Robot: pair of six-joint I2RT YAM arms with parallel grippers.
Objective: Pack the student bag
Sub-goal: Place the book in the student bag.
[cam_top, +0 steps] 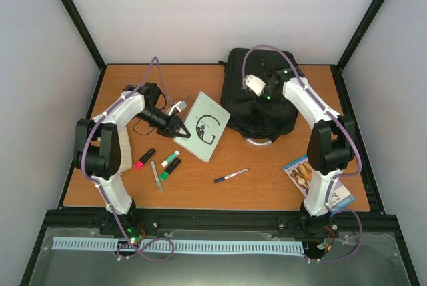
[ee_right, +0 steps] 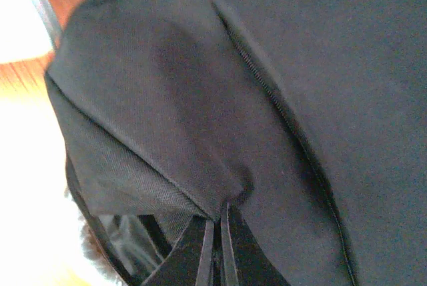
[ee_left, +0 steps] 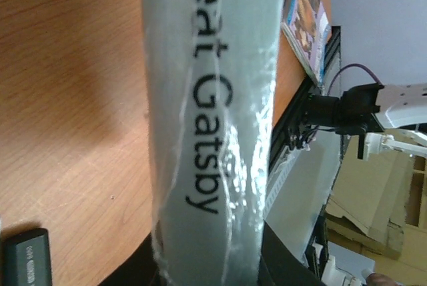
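Observation:
The student bag [cam_top: 240, 103] is a black backpack lying at the back right of the table, its grey loop handle [cam_top: 259, 141] at the near side. My right gripper [cam_top: 270, 96] is over the bag's top and shut on a fold of its black fabric [ee_right: 200, 166], pinched between the fingertips [ee_right: 217, 229]. My left gripper [cam_top: 183, 128] is shut on the spine of a pale green book [cam_top: 208, 126]. The left wrist view shows "Great Gatsby" on that spine [ee_left: 207, 99], with a dark finger [ee_left: 287, 269] on each side.
A pink highlighter [cam_top: 143, 158], a green highlighter, a glue stick, a thin pen [cam_top: 156, 176] and a blue marker [cam_top: 231, 175] lie on the near table. A picture booklet [cam_top: 313, 179] lies by the right arm's base. A white pad [cam_top: 124, 147] lies under the left arm.

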